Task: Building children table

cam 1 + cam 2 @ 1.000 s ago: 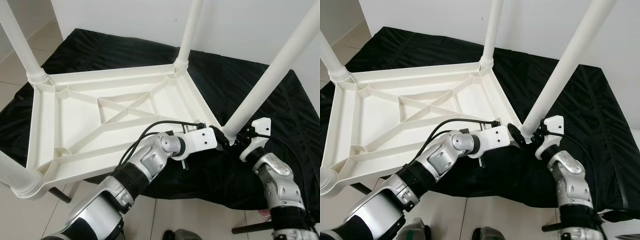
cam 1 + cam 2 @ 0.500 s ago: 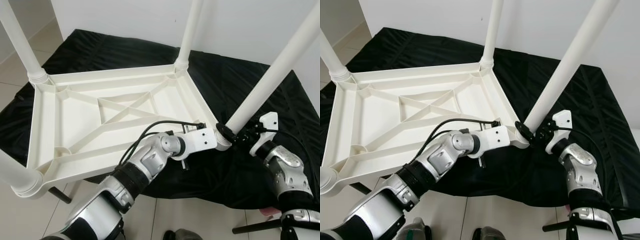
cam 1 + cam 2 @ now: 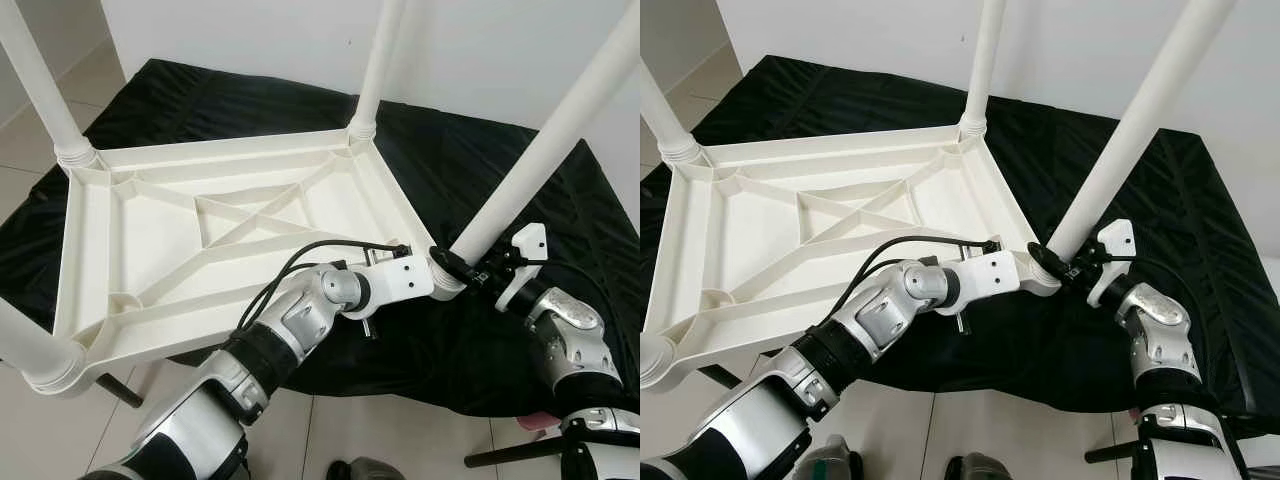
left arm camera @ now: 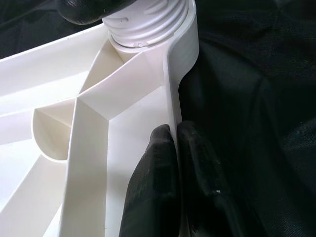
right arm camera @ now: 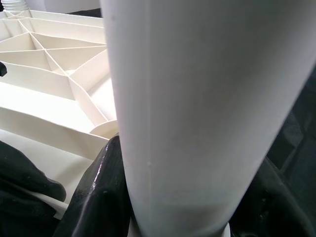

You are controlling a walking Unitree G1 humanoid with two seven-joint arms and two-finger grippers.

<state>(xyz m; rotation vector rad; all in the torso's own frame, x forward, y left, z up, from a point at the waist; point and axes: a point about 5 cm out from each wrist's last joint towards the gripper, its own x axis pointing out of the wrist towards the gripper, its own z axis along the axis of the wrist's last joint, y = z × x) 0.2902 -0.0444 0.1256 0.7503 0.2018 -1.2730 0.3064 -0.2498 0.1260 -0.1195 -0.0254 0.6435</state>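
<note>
Upturned white table top (image 3: 230, 235) on a black cloth (image 3: 470, 340), gripped at its near right corner
Head views: the leg (image 3: 1120, 150) is clasped at its base by the right gripper (image 3: 1065, 265). Left wrist view: the rim is pinched between the closed fingers (image 4: 158, 182) of the left gripper (image 4: 176, 148). Right wrist view: the leg is clamped between black fingers (image 5: 101, 192)

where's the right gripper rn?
The right gripper is closed around the base of the near-right table leg, at the corner of the upturned white tabletop whose rim the left gripper pinches.
</note>
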